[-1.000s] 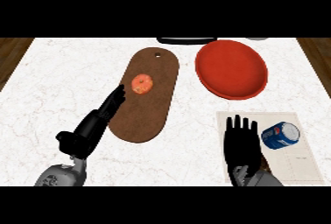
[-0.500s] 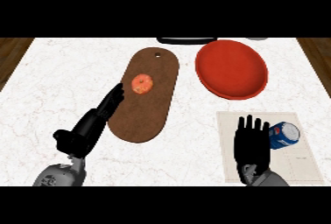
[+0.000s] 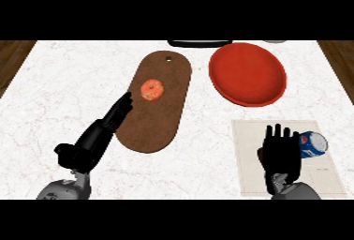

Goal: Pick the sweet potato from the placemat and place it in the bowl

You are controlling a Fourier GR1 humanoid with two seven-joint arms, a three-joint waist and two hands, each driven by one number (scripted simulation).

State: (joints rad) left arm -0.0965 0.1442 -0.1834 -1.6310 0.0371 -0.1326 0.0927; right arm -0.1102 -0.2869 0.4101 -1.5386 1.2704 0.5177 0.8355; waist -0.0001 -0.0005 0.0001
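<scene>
The round orange item lies on the brown oval board (image 3: 155,126), with the red bowl (image 3: 247,73) to its right. The left hand (image 3: 104,129) stretches straight-fingered just below it, not touching. The right hand (image 3: 280,152) rests open over the pale placemat (image 3: 318,171) beside a blue can (image 3: 313,144).

Colour key. Counter (image 3: 62,79): white marble with faint grey veining, dark wood at the upper corners. Board (image 3: 162,117), centre: brown. Round item (image 3: 151,90) on it: orange with paler mottling. Bowl (image 3: 247,73), upper right: red. Mat (image 3: 318,173), lower right: pale beige. Can (image 3: 313,145): blue and white. Both hands: black.
</scene>
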